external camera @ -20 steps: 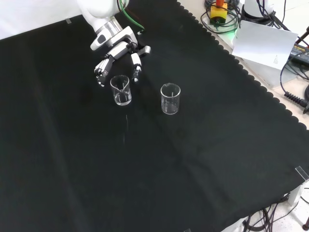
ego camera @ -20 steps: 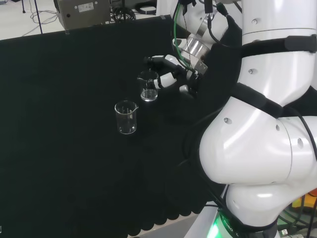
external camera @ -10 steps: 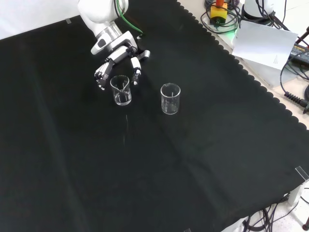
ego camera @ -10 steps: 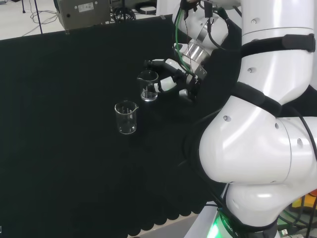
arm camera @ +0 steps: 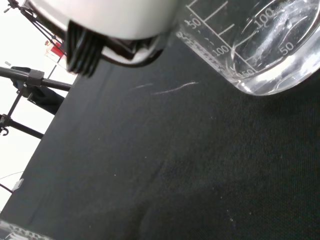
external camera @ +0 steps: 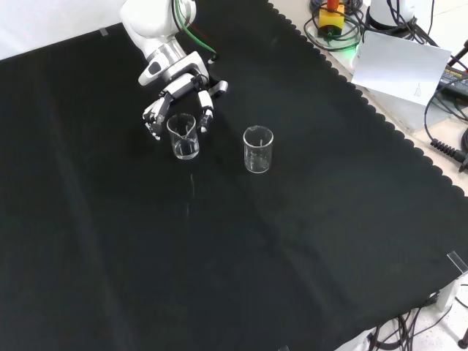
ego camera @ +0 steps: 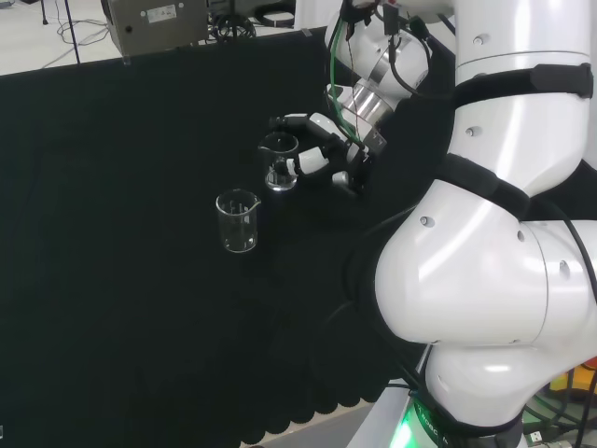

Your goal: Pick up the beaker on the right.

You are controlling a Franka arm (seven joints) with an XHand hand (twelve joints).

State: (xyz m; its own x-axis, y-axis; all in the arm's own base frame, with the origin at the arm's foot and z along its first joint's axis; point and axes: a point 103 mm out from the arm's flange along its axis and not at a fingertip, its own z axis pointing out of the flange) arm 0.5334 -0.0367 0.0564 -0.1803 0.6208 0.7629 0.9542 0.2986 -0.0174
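Note:
Two clear glass beakers stand upright on the black cloth. The hand (ego camera: 322, 149) reaches the one farther right in the head view, the near beaker (ego camera: 278, 161). In the front view this near beaker (external camera: 183, 137) sits just below the hand (external camera: 175, 91), whose relaxed fingers (external camera: 205, 117) come down on both sides of its rim. I cannot tell whether they touch the glass. Up close in the wrist view, the near beaker's (arm camera: 260, 50) base with printed marks rests on the cloth beside a white part of the hand (arm camera: 115, 17).
The other beaker (ego camera: 237, 221) stands apart, left and nearer in the head view, and is the other beaker (external camera: 258, 149) to the right in the front view. The arm's white links (ego camera: 485, 233) stand at the head view's right. Papers and cables (external camera: 402, 66) lie beyond the cloth's scalloped edge.
The hand has moved closer to the near beaker, and its fingers now straddle the rim. Neither beaker has moved.

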